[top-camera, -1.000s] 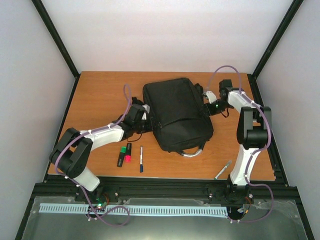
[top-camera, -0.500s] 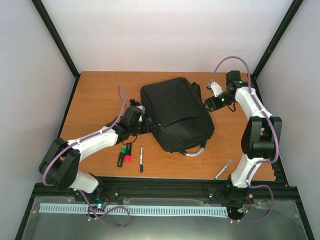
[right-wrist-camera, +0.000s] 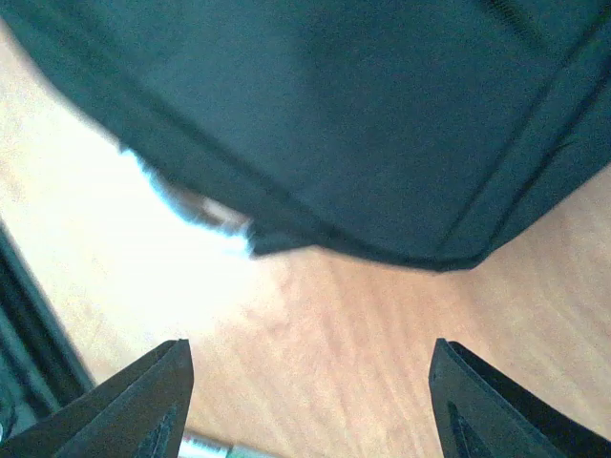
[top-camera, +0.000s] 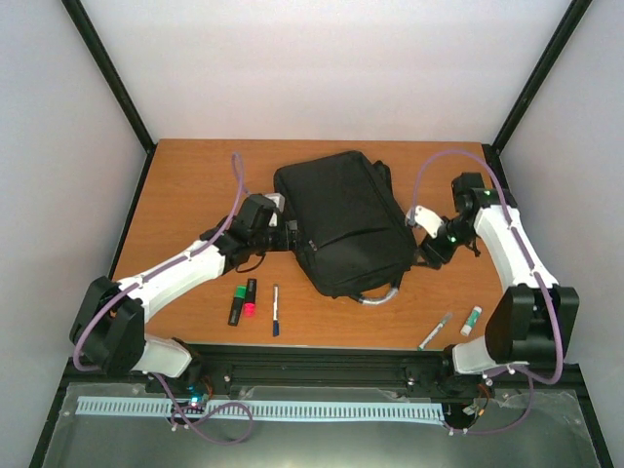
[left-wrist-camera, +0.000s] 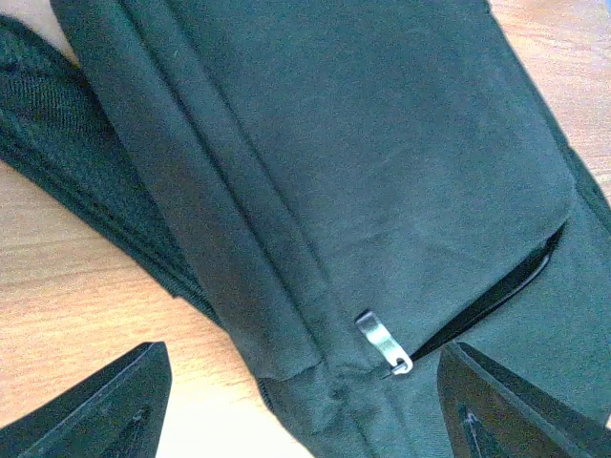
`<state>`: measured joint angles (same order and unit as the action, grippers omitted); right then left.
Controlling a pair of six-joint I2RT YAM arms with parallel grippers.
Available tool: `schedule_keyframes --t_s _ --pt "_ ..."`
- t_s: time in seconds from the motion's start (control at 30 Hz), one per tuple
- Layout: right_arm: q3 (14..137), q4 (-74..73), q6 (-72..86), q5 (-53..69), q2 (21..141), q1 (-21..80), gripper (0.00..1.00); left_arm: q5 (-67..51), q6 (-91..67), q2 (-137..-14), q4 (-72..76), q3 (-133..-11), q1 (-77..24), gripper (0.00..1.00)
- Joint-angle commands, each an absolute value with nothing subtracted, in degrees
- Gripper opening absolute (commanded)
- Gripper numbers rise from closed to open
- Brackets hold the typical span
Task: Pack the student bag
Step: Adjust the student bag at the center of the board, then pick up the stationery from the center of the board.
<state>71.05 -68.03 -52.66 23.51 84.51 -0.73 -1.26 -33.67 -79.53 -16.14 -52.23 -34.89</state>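
One student bag (top-camera: 341, 222), two highlighters (top-camera: 244, 300), two pens (top-camera: 275, 310), one white tube (top-camera: 472, 320) on bench (top-camera: 195, 185). Both apart: left pincer (left-wrist-camera: 298, 382), right pincer (right-wrist-camera: 310, 382). Since the last frame the right arm (top-camera: 507, 244) has swung nearward, uncovering the tube.

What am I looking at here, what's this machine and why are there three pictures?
Two robot arms are bolted to a wooden table. The wide picture looks down from above; the other two come from a camera on each wrist. A black backpack lies in the middle. Near the front edge lie a green marker, a pink marker, a pen, a silver pen and a white stick. The left end effector and right end effector are both open by the bag's edges, holding nothing.
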Motion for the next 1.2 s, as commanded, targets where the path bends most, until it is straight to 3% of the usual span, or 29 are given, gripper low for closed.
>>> schedule_keyframes --t_s 0.0,0.43,0.77,1.17 --pt "66.2 -76.3 -68.3 19.1 79.1 -0.8 0.7 -1.2 -29.3 -79.1 -17.9 -56.5 -35.2 0.79" --pt "46.3 -71.0 -83.5 4.4 66.5 1.5 0.73 -4.9 -29.1 -83.7 -19.3 -60.3 -35.2 0.83" --pt "38.0 -65.9 -85.8 -0.5 64.5 5.5 0.75 -6.3 -27.6 -83.0 -17.0 -58.7 -35.2 0.84" --pt "31.1 -59.2 -82.5 -4.3 64.2 13.2 0.67 -4.9 -27.3 -82.3 -17.4 -57.6 -35.2 0.84"
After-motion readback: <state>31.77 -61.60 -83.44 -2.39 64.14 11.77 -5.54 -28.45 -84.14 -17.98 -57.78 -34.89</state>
